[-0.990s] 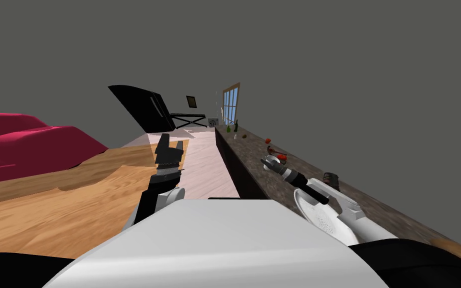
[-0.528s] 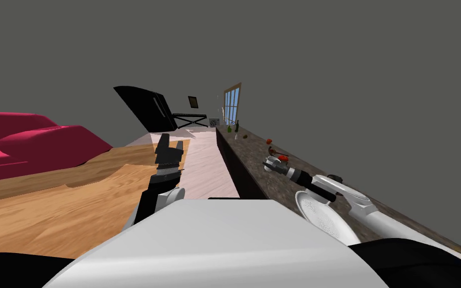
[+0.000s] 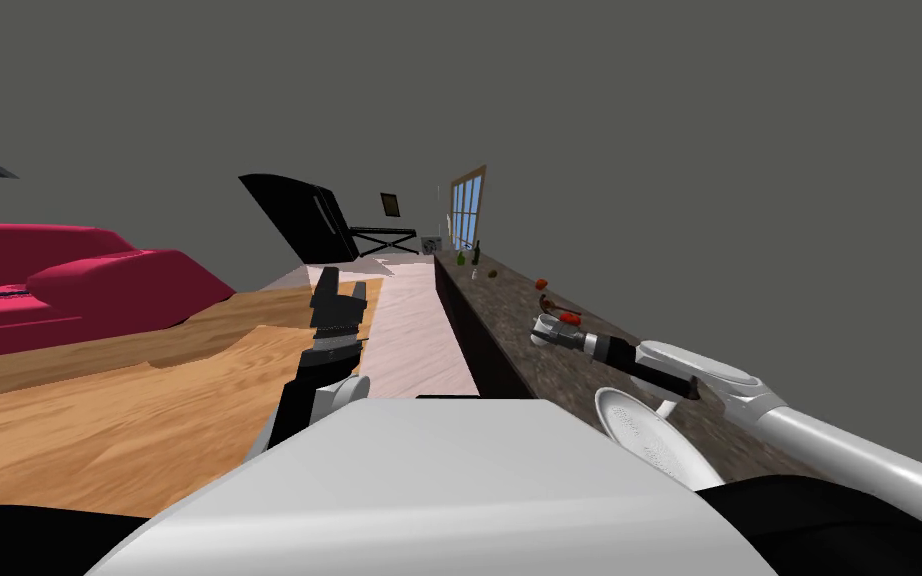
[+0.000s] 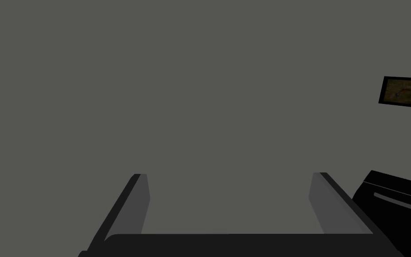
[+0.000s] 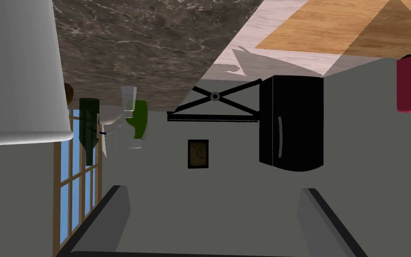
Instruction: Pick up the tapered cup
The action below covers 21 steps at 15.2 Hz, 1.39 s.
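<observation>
The right arm reaches out low over the long, dark, marbled worktop (image 3: pixel 549 375) that runs along the grey wall, and the right pincer (image 3: pixel 541 332) hangs above its middle stretch, past a white plate (image 3: pixel 649 445) lying close to the robot. Its two fingers stand wide apart with nothing between them. Seen from that hand, the white cup (image 5: pixel 17 71) is very near but off to one side, outside one finger (image 5: pixel 111 214) rather than in the gap. Its wider end points away from the worktop (image 5: pixel 155 44); its base is cut off from sight. A small red thing (image 3: pixel 569 316) lies on the worktop just beyond the pincer. At the far end, by the window, stand a dark green bottle (image 5: pixel 88 125), a lighter green bottle (image 5: pixel 140 117) and a clear glass (image 5: pixel 128 98), well apart from the cup. Across the room are a black fridge (image 3: pixel 299 215) and a red sofa (image 3: pixel 69 285) on the wooden floor (image 3: pixel 99 400). The left arm is held up in front of the chest, away from the worktop, and the left pincer (image 4: pixel 229 175) is open too, holding nothing.
</observation>
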Tool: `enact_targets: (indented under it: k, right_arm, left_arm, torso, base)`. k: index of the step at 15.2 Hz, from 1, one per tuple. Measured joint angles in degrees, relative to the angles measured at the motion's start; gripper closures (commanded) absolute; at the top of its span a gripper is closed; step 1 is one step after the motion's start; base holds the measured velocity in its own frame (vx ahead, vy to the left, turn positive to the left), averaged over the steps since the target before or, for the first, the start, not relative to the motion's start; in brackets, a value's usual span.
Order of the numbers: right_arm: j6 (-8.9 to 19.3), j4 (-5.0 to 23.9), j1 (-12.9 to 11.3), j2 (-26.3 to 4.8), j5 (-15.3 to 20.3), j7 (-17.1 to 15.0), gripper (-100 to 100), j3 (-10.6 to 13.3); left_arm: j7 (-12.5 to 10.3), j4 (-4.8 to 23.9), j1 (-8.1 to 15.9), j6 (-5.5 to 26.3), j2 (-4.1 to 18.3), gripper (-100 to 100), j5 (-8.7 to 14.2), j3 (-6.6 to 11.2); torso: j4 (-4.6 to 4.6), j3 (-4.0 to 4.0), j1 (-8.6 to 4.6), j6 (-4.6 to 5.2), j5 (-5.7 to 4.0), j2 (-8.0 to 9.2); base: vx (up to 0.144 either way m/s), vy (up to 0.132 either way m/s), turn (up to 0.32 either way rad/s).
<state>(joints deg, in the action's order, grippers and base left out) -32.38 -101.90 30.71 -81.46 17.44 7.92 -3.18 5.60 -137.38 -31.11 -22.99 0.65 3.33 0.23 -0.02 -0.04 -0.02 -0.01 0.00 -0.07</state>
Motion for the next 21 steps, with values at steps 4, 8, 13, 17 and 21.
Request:
enact_targets:
  k: [4, 8, 13, 17, 21]
  right_arm:
    - [-0.78, 2.13, 0.62, -4.85, 1.62, 0.24, -100, 0.49]
    - [-1.51, 3.61, 2.16, -9.85, 3.03, 0.51, -100, 0.34]
    - [-2.38, 5.87, 3.39, -16.02, 5.16, 0.83, -100, 1.36]
    - [-3.64, 7.93, 5.34, -20.66, 6.6, 1.29, -100, 1.45]
    - [-4.24, 9.08, 8.19, -25.5, 8.08, 1.42, -100, 0.83]
  left_arm:
    - [0.0, 0.0, 0.0, 0.0, 0.0, 0, 0.0, 0.0]
    - [0.0, 0.0, 0.0, 0.0, 0.0, 0, 0.0, 0.0]
    - [0.0, 0.0, 0.0, 0.0, 0.0, 0, 0.0, 0.0]
    - [0.0, 0.0, 0.0, 0.0, 0.0, 0, 0.0, 0.0]
    - [0.0, 0.0, 0.0, 0.0, 0.0, 0, 0.0, 0.0]
  torso:
    - [0.0, 0.0, 0.01, -0.01, 0.0, -0.01]
    - [0.0, -0.01, 0.04, -0.01, 0.01, -0.01]
    - [-0.01, -0.02, 0.07, -0.01, 0.02, -0.03]
    - [-0.01, -0.01, 0.1, -0.01, 0.02, -0.02]
    - [0.0, -0.01, 0.12, 0.0, 0.02, -0.02]
  base:
    - [0.01, -0.003, 0.045]
    - [0.01, 0.0, 0.037]
    - [0.012, 0.005, 0.052]
    - [0.012, 0.012, 0.056]
    - [0.01, 0.014, 0.032]
